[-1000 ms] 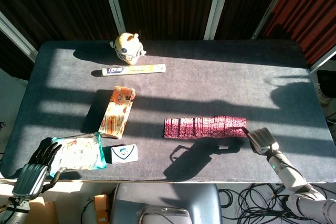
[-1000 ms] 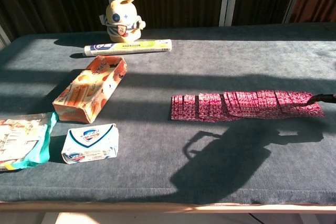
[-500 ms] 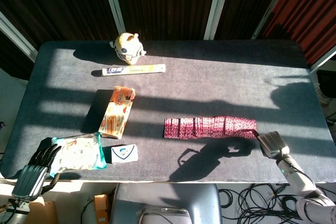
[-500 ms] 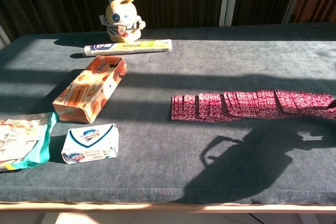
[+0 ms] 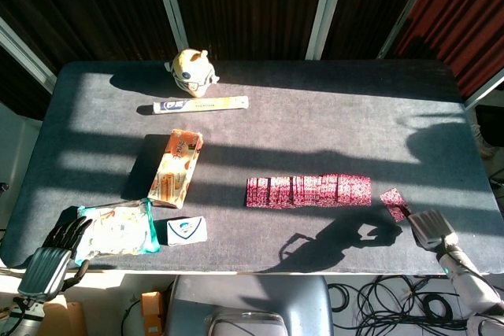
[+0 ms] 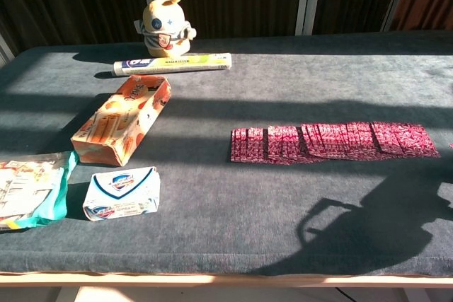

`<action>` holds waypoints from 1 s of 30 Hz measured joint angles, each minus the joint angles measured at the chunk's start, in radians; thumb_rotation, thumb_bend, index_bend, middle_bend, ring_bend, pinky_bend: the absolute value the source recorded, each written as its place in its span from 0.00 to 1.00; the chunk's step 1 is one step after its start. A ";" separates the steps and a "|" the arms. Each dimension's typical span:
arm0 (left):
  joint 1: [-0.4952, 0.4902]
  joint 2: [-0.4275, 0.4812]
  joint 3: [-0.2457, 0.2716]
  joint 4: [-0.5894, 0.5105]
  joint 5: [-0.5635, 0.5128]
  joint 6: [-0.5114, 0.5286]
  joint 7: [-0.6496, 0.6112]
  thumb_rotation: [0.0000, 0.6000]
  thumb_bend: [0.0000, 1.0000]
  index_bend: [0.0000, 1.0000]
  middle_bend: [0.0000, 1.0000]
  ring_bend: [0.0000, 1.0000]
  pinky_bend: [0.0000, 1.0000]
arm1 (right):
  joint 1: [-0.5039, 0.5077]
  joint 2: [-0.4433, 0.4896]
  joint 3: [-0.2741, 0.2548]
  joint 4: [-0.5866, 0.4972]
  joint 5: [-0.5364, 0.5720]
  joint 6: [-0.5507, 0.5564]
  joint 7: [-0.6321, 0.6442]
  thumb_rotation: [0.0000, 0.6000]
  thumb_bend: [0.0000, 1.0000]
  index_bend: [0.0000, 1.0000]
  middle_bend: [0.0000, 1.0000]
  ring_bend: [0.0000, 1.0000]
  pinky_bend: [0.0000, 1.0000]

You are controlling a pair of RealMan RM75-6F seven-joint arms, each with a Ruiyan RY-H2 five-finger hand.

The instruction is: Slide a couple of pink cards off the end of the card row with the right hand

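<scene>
On the desk (image 5: 315, 116), right half: card row (image 5: 308, 190) lies flat, long axis left-to-right.
Slid cards: a small pink clump (image 5: 394, 203) sits apart from the row's right end, a bare gap between; count not readable.
Right hand (image 5: 431, 228): at the near right edge, just beside the clump, on its near-right side; the hand is nearly closed. Its fingertips are on the clump.
Key relation: clump lies up-left of the right hand; the row end is further left along the same line.
Left hand (image 5: 55, 251): near left corner, beside a packet (image 5: 118, 228); finger spread unclear, holding nothing visible. Well apart from the cards.
Nearer hand: right, by a wide margin.
Judgement: slide looks done, or nearly so.
</scene>
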 measured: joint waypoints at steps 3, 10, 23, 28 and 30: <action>-0.004 0.001 -0.002 -0.003 0.000 -0.006 0.000 1.00 0.43 0.00 0.06 0.06 0.11 | -0.010 0.022 0.007 -0.028 -0.033 0.052 0.030 1.00 0.78 0.22 0.96 0.96 0.96; -0.009 0.001 -0.009 -0.006 -0.005 -0.016 0.004 1.00 0.43 0.00 0.06 0.06 0.11 | 0.019 0.033 0.067 -0.085 -0.097 0.105 0.064 1.00 0.78 0.20 0.96 0.96 0.96; -0.001 0.007 -0.013 0.001 -0.026 -0.021 -0.005 1.00 0.43 0.00 0.06 0.06 0.12 | 0.100 -0.050 0.121 -0.093 0.054 -0.007 -0.096 1.00 0.78 0.20 0.96 0.96 0.96; -0.002 0.007 -0.012 -0.002 -0.023 -0.024 0.000 1.00 0.43 0.00 0.06 0.06 0.12 | 0.115 -0.066 0.123 -0.088 0.084 -0.022 -0.128 1.00 0.78 0.20 0.96 0.96 0.96; -0.002 0.007 -0.013 -0.005 -0.025 -0.026 0.005 1.00 0.43 0.00 0.06 0.06 0.12 | 0.120 -0.073 0.121 -0.081 0.096 -0.031 -0.135 1.00 0.78 0.20 0.96 0.96 0.96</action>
